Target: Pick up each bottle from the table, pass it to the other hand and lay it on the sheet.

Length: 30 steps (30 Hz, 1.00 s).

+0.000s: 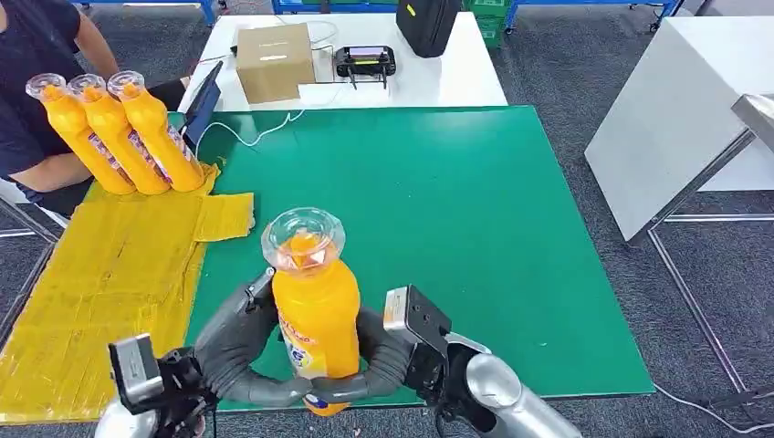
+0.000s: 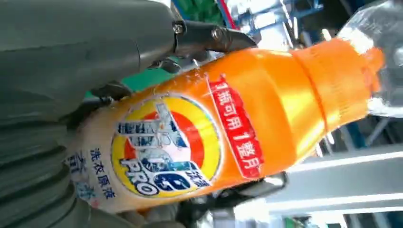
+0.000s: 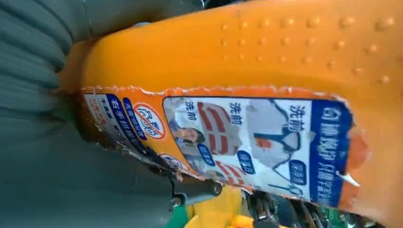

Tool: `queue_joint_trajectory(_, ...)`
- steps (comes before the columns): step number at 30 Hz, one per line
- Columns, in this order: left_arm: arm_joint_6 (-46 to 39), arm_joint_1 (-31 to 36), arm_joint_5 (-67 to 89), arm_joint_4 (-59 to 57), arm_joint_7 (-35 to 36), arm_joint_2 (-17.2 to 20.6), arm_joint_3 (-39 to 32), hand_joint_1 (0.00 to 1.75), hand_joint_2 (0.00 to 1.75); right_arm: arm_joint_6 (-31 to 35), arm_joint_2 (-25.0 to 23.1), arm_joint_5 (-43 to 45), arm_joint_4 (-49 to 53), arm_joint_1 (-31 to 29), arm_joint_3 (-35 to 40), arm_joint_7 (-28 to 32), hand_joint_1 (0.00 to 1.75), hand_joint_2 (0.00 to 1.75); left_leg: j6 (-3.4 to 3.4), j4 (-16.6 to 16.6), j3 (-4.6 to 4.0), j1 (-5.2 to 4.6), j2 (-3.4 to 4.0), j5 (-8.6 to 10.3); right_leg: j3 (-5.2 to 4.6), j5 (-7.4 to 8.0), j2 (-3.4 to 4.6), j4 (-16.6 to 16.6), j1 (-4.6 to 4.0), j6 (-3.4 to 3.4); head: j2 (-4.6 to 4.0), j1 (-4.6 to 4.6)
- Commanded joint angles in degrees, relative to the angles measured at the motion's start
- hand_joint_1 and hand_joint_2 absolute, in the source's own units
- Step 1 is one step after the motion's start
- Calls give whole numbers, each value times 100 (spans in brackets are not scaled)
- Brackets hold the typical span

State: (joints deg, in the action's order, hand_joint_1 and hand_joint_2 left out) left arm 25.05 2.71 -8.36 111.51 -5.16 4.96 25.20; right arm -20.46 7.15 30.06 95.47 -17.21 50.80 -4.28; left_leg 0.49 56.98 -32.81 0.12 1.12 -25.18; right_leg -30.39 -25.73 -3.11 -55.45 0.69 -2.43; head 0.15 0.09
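An orange detergent bottle with a clear cap stands upright above the near edge of the green mat. My left hand wraps its left side and my right hand wraps its right side, so both grip it. The left wrist view shows the bottle's front label with the left hand's grey cover against it. In the right wrist view, the back label lies against the right hand. Three more orange bottles stand side by side at the far end of the yellow sheet.
A person in dark clothes sits at the far left behind the sheet. A white table beyond the mat holds a cardboard box, a black device and a black bag. Another white table stands at right.
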Motion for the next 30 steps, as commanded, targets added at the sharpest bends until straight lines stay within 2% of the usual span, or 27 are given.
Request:
queue_joint_trajectory(1,922,732,-1799,-866,211,801,1058,0,175,-594,152,1253,-1269,-982,1532,-324,175,175,-9,-1,5,6,-2,4,2,6,49,1,-4,17,0,-2)
queue_joint_trajectory(2,974,850,-1911,-842,286,768,1161,0,175,-591,112,1394,-1237,-1041,1620,-418,175,175,-4,-9,11,1,-3,3,9,4,27,7,1,6,0,0)
queue_joint_trajectory(4,1005,861,-1984,-846,301,873,1219,0,175,-604,157,1479,-1299,-1062,1693,-451,175,175,-6,-16,14,5,-8,9,14,7,35,13,-3,11,0,-2)
queue_joint_trajectory(8,1309,982,-2302,-1014,241,1000,1379,0,175,-942,35,1667,-1879,-1385,1943,-126,175,175,-4,-3,5,1,-12,5,5,2,24,2,3,8,0,4)
queue_joint_trajectory(11,1184,1048,-2442,-892,451,955,1452,0,175,-757,-1,1800,-1701,-1431,2001,-291,175,175,-4,-3,-2,-1,2,7,-8,7,40,-3,3,9,0,-2)
queue_joint_trajectory(15,1184,1048,-2442,-892,451,955,1452,0,175,-757,-1,1800,-1701,-1431,2001,-291,175,175,-1,-1,-9,-1,-5,6,-13,2,12,-3,2,3,0,-2)
queue_joint_trajectory(22,1290,1229,-2628,-880,556,1190,1688,2,175,-629,73,2081,-1633,-1510,2237,-378,175,175,-2,-1,-6,2,-12,5,-7,1,19,-1,0,6,0,0)
queue_joint_trajectory(23,1272,1270,-2474,-864,523,1245,1719,175,175,-640,81,2147,-1635,-1516,2259,-393,175,175,-1,1,-10,3,-10,6,-11,1,14,-2,-1,4,0,0)
queue_joint_trajectory(25,1277,1314,-2366,-869,446,1308,1755,175,175,-631,90,2174,-1627,-1533,2287,-397,175,175,-2,1,-8,2,-13,6,-10,2,17,-3,0,6,0,0)
queue_joint_trajectory(27,1611,1856,-2277,-1146,81,1517,1555,175,175,-613,25,2312,-1679,-1520,2257,-448,175,175,-2,2,-9,4,-15,8,-9,3,19,-2,-2,8,0,-2)
queue_joint_trajectory(30,1921,1879,-2427,-1297,259,1424,1226,175,175,-605,20,2394,-1679,-1525,2274,-516,175,175,-6,9,-21,7,-26,12,-23,3,8,-13,-5,11,0,2)
